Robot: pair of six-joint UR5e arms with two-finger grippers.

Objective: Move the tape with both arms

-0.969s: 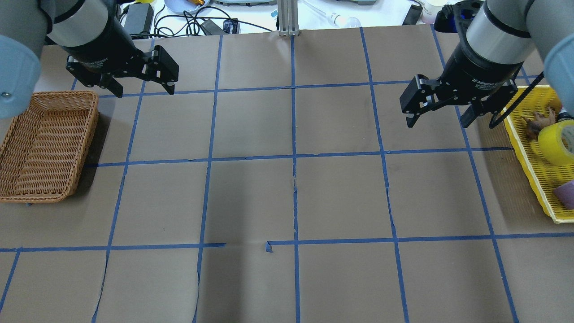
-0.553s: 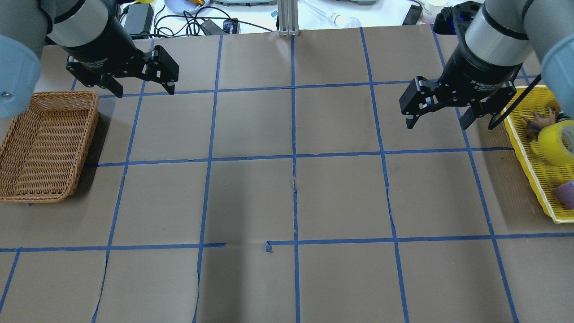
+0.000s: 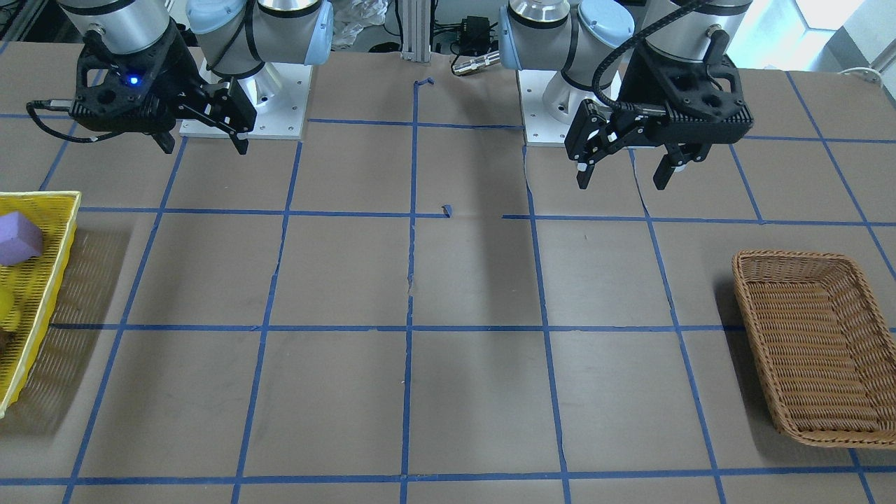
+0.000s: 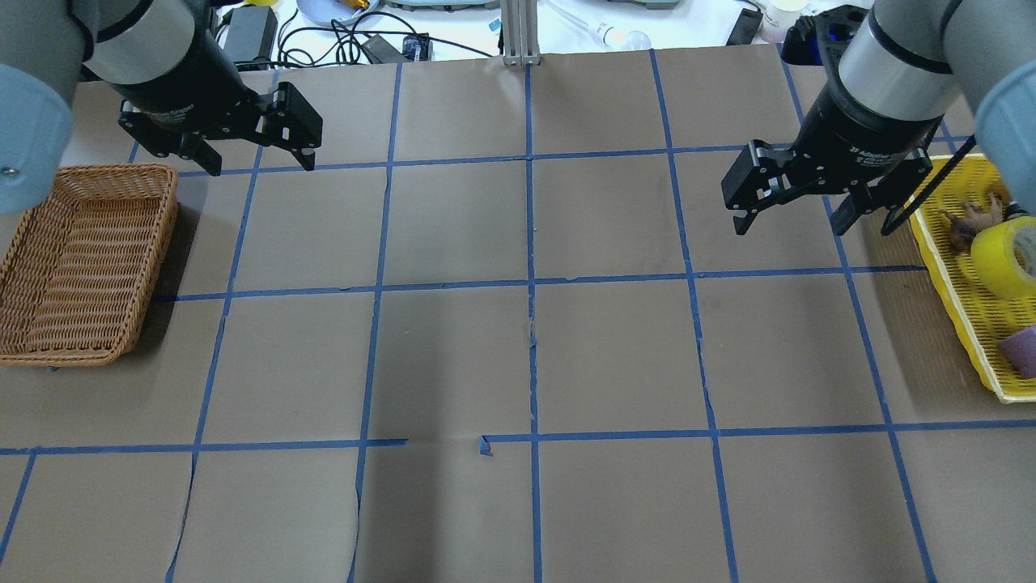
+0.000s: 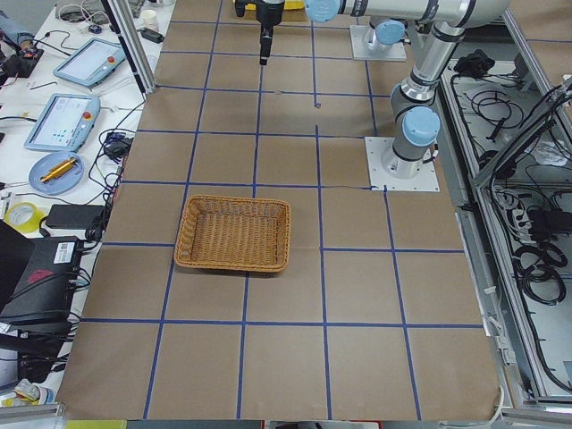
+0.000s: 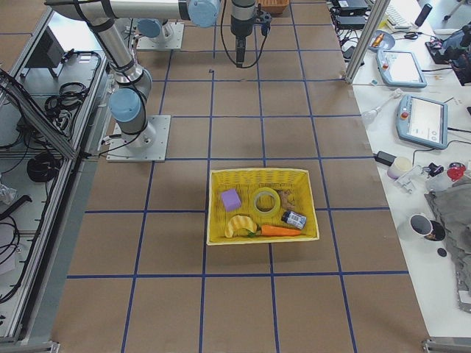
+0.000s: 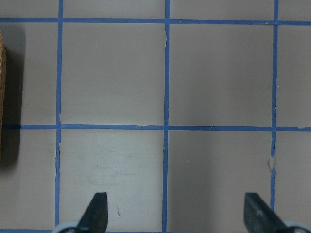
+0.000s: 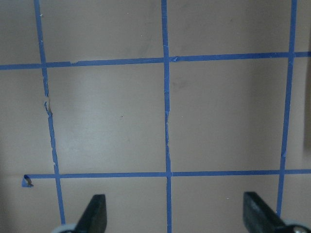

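The tape [image 4: 1008, 259], a yellow roll, lies in the yellow tray [image 4: 963, 316] at the table's right end, beside a purple block [image 4: 1021, 350]. It also shows in the exterior right view [image 6: 266, 201]. My right gripper [image 4: 789, 227] is open and empty, hanging above the table just left of the tray; it also shows in the front-facing view [image 3: 205, 148] and its wrist view [image 8: 175, 208]. My left gripper [image 4: 261, 166] is open and empty above the table near the wicker basket [image 4: 81, 259]; it also shows front-facing [image 3: 620, 183] and in its wrist view [image 7: 176, 208].
The tray [image 6: 257, 173] also holds a banana [image 6: 237, 226], a carrot [image 6: 278, 230] and a small jar [image 6: 294, 219]. The wicker basket [image 3: 812, 343] has nothing in it. An aluminium post [image 4: 518, 32] and cables stand at the far edge. Blue tape lines grid the brown tabletop.
My right gripper has not moved. My left gripper has not moved. Both stay open.
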